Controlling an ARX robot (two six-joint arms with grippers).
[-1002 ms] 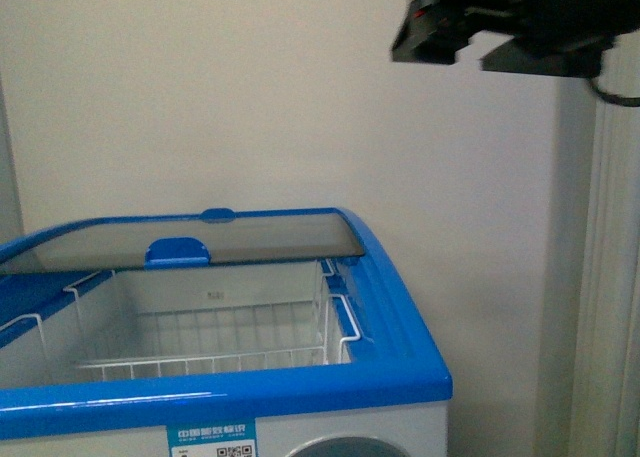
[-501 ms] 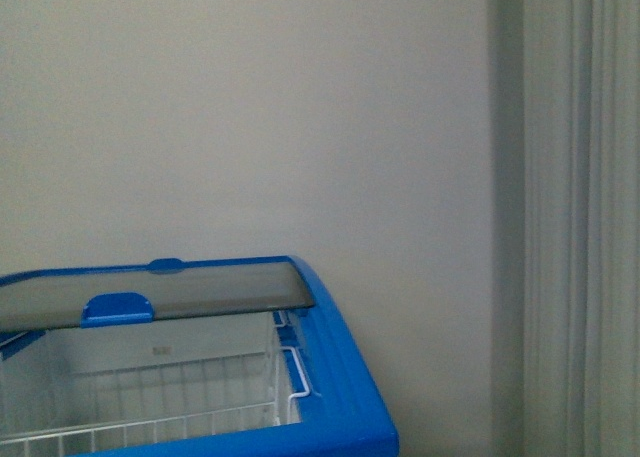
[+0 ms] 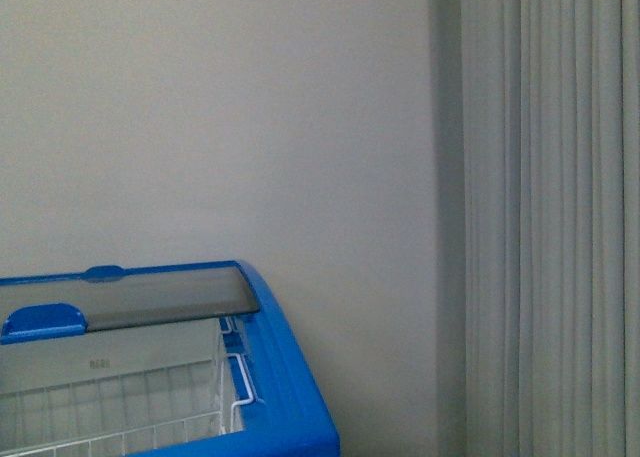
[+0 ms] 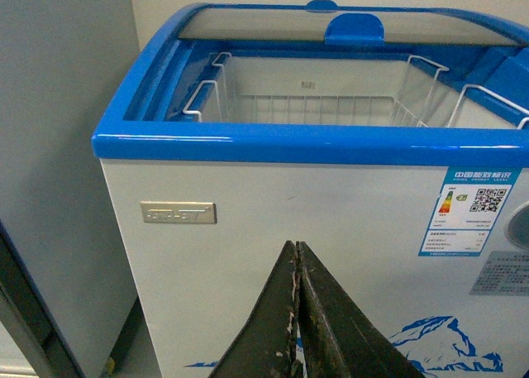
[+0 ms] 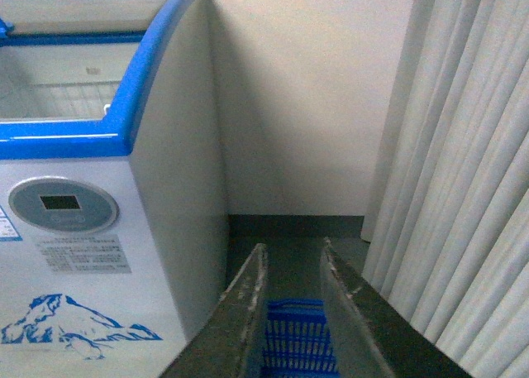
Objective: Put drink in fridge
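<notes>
Fridge: we see the white chest freezer with a blue rim (image 4: pixel 306 142) with its curved glass lid (image 4: pixel 331 22) slid back, so the white wire basket (image 4: pixel 314 105) is open for loading.
Left hand (image 4: pixel 297 312): fingers pressed together, empty, facing the freezer front.
Right hand (image 5: pixel 293 312): slightly spread, empty, above a blue plastic mesh basket (image 5: pixel 297 345) on the floor, presumably reaching for stock.
Drink: we cannot find it in any view.

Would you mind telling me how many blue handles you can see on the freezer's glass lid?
2. One large handle sits on the front edge of the glass lid, above the wire basket; a smaller one sits at the lid's back edge. Others may be out of view.
</notes>
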